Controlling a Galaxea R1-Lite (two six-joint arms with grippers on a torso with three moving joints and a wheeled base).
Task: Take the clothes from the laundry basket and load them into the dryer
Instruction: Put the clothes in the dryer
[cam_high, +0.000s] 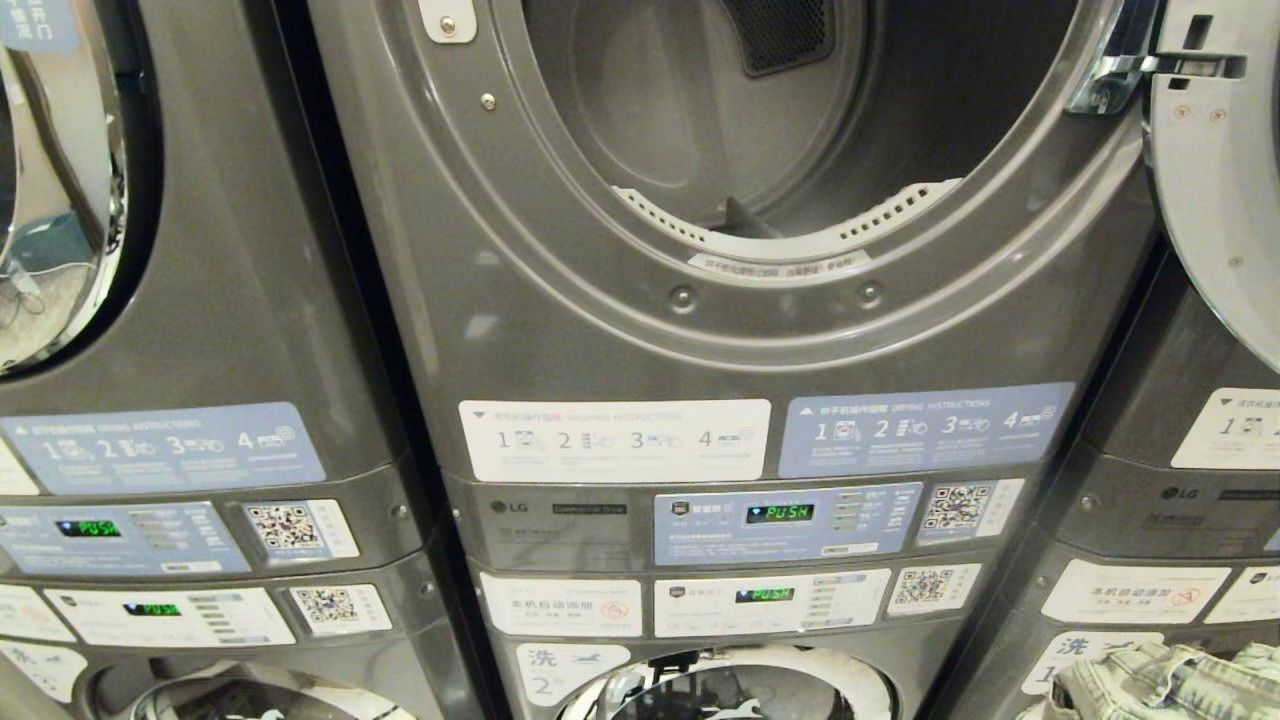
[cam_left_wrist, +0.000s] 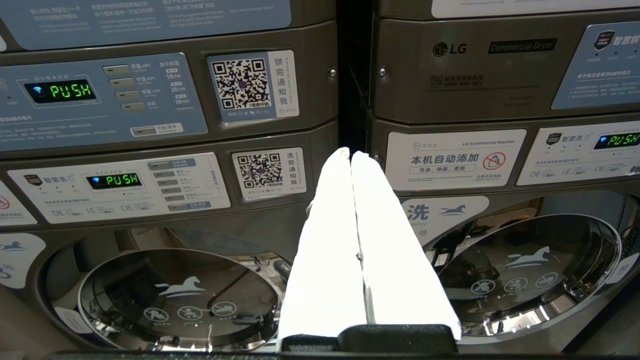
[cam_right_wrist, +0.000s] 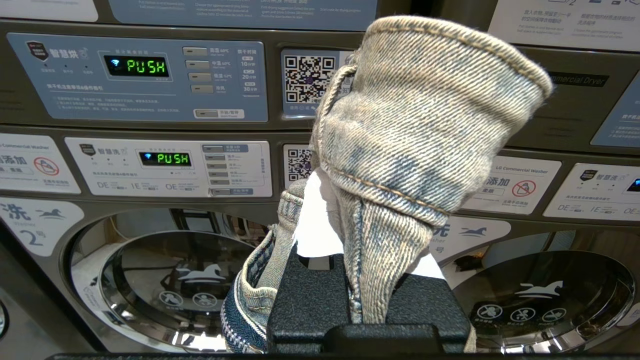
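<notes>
Denim, faded blue and bunched, sits clamped in the right claw (cam_right_wrist: 350, 240), held up before the grey machines' control panels (cam_right_wrist: 140, 80). Left claw (cam_left_wrist: 351, 156) has its white fingers pressed together, empty. Above, the grey dryer's round drum (cam_high: 780, 130) stands open and bare, so this faded denim garment (cam_right_wrist: 415, 130) has yet to go in
</notes>
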